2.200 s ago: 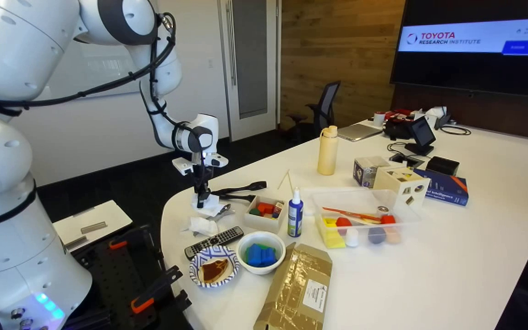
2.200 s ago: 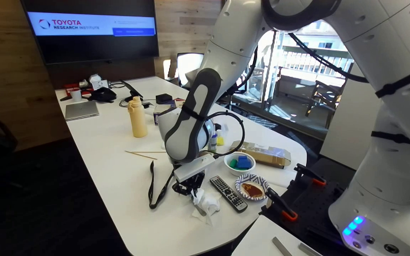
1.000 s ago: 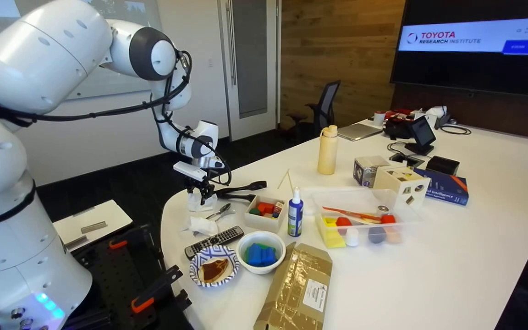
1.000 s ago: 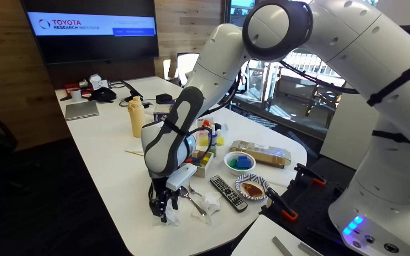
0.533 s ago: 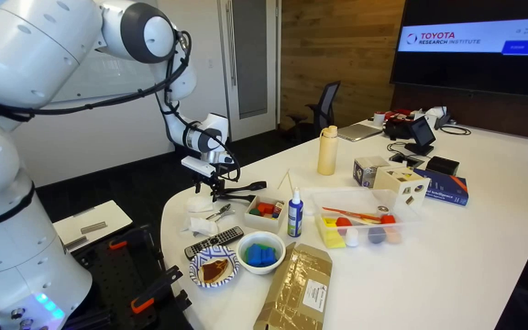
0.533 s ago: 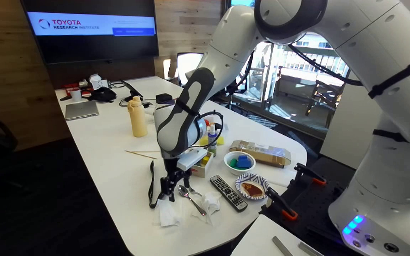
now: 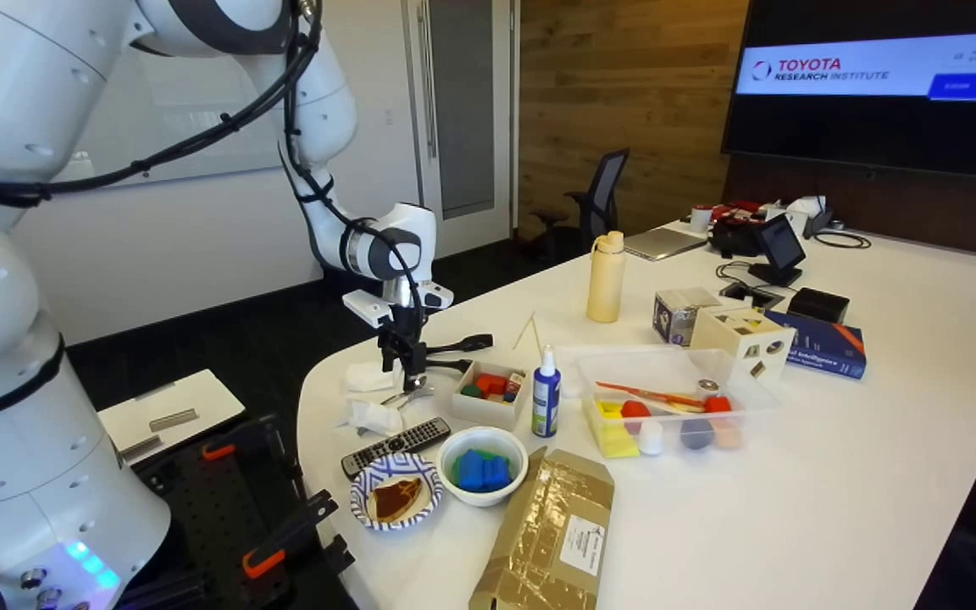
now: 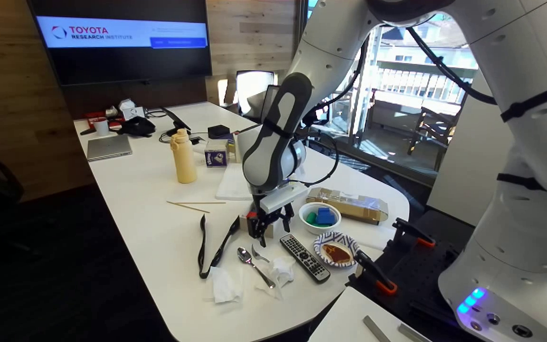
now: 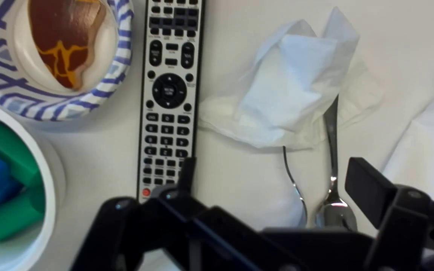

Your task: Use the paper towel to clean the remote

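The remote [image 9: 168,90], long and dark-edged with a pale button face, lies flat in all views. Beside it a crumpled white paper towel [image 9: 285,94] partly covers the handles of a spoon [image 9: 335,216] and a fork [image 9: 296,188]. A second white paper towel [image 8: 224,285] rests by the tongs' bend, its edge showing at the right of the wrist view. My gripper [image 8: 275,235] hangs above the cutlery heads, close to the remote's far end. In the wrist view its jaws stand wide apart, gripping nothing; the left fingertip overlaps the remote's corner in sight.
A striped paper plate [image 8: 337,250] and a white bowl [image 8: 320,218] of blocks flank the remote. Black tongs [image 8: 202,251], a small block box [image 7: 488,396], a blue spray bottle [image 7: 546,398] and a cardboard box [image 7: 547,534] stand or lie around.
My gripper carried one paper towel away from the cutlery toward the tongs and let it go there. It has since opened fully and moved back toward the remote.
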`<state>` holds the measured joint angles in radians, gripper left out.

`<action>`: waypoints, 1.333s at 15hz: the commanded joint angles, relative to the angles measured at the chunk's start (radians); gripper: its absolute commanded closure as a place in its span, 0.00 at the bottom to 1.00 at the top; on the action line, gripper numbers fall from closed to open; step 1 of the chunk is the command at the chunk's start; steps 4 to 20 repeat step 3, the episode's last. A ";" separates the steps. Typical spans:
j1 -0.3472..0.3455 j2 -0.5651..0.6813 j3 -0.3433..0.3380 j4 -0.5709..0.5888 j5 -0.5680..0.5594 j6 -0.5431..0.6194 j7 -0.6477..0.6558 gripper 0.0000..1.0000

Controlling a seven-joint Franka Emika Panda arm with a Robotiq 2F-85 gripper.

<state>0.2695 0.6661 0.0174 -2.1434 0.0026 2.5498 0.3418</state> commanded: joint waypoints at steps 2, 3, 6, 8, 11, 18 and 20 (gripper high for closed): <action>0.002 -0.066 -0.023 -0.095 0.021 0.018 0.072 0.00; -0.003 -0.061 -0.021 -0.094 0.023 0.015 0.067 0.00; -0.003 -0.061 -0.021 -0.094 0.023 0.015 0.067 0.00; -0.003 -0.061 -0.021 -0.094 0.023 0.015 0.067 0.00; -0.003 -0.061 -0.021 -0.094 0.023 0.015 0.067 0.00; -0.003 -0.061 -0.021 -0.094 0.023 0.015 0.067 0.00; -0.003 -0.061 -0.021 -0.094 0.023 0.015 0.067 0.00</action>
